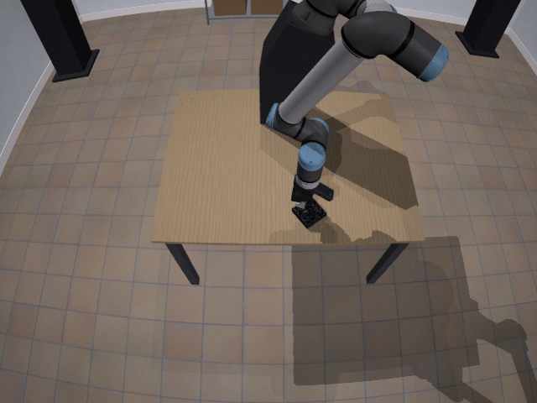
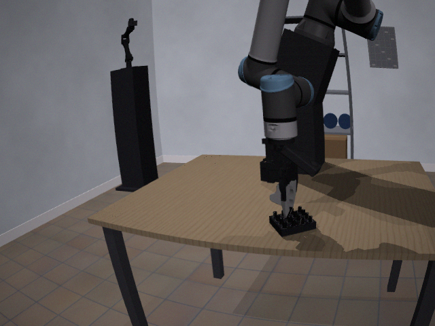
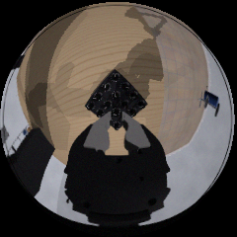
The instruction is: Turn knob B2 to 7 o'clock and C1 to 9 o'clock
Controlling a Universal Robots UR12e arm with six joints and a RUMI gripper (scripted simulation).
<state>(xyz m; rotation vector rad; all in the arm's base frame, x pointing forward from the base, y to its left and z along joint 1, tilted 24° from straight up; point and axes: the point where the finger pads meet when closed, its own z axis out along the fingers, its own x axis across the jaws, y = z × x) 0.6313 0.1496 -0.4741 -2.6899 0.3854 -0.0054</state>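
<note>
The knob box point(image 1: 306, 214) is a small black square block with a grid of upright knobs. It sits near the front edge of the wooden table and also shows in the side view point(image 2: 292, 221) and the wrist view point(image 3: 117, 99). My gripper point(image 3: 116, 112) point(image 2: 288, 210) points straight down over the box, and its tips are down at knob height. The fingers stand a narrow gap apart, one on each side of the corner knob point(image 3: 116, 121) nearest the wrist camera. I cannot tell whether they touch it. The knob pointers and clock marks are too small to read.
The table's front edge point(image 1: 286, 242) lies just beyond the box. The arm's black base pedestal point(image 1: 288, 60) stands at the table's back. Black pillars point(image 2: 133, 126) and a shelf rack point(image 2: 346, 105) stand off the table.
</note>
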